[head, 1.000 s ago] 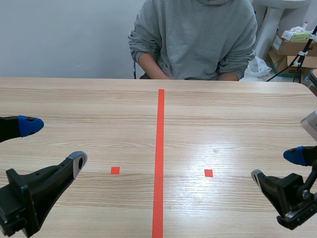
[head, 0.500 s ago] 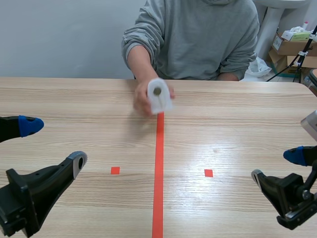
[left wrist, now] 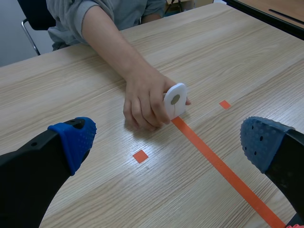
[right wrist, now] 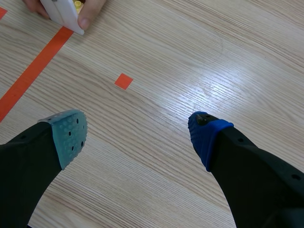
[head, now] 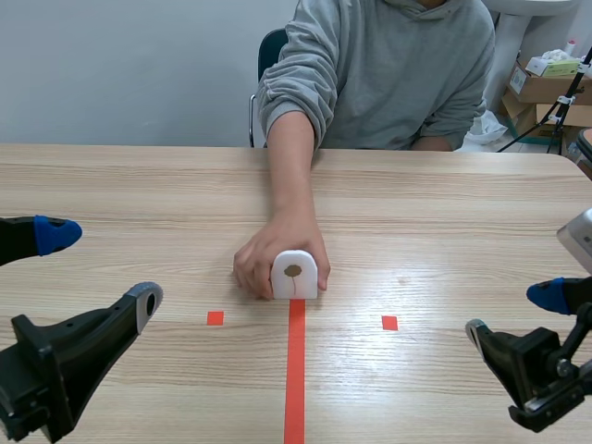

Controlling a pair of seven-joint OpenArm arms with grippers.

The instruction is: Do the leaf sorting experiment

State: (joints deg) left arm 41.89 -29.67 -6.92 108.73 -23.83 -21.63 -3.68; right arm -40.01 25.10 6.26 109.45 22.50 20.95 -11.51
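White arched block (head: 294, 275) with a brown spot stands at the frame's centre on the orange tape line (head: 295, 370), cupped by a person's hand (head: 264, 261) on the pale wooden table (head: 444, 213). You have the left gripper (head: 101, 269) at lower left and the right gripper (head: 512, 312) at lower right, the left with fingers spread wide, the right part open. Grey wall (head: 120, 65) fills the upper left, and cardboard boxes (head: 546, 88) sit upper right.

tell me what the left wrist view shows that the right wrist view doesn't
Only the left wrist view: the whole of the person's hand and forearm, the brown spot on the white block, a second tape square, and the left hand, open. Only the right wrist view: the right hand, part open, and a yellow speck behind the block, which I cannot identify. Both: the block on the tape line, the person's fingers on it, one tape square, the wooden table.
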